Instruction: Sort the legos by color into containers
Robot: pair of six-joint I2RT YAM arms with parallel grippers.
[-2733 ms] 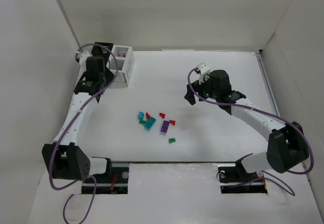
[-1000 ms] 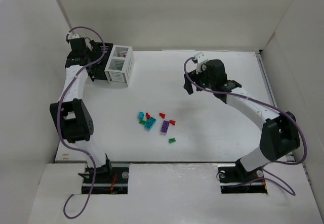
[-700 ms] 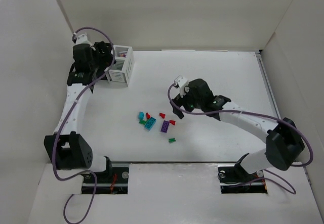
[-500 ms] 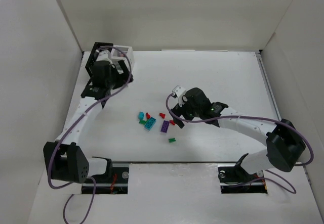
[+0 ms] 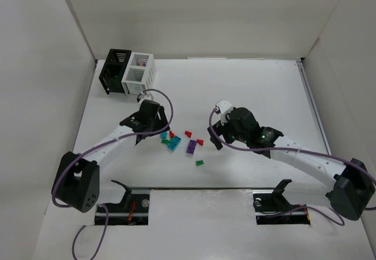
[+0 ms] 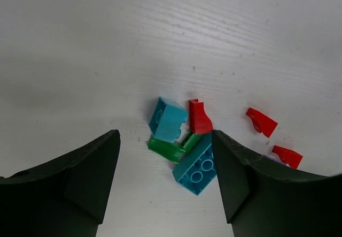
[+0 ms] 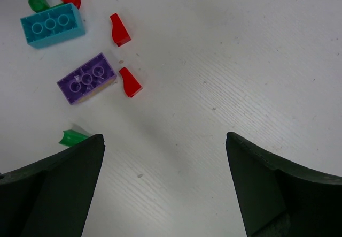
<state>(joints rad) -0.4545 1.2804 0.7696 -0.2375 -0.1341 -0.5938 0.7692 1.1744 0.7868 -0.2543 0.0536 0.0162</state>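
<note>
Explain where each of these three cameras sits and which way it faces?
Top: fixed high behind the arms, looking down at the table, the bricks and both arms; left hand and right hand show.
Left wrist: rides the left arm, looking down at the bricks between its open fingers.
Right wrist: rides the right arm, looking down past its open fingers at the purple brick.
Shared: both wrist views show the long teal brick.
</note>
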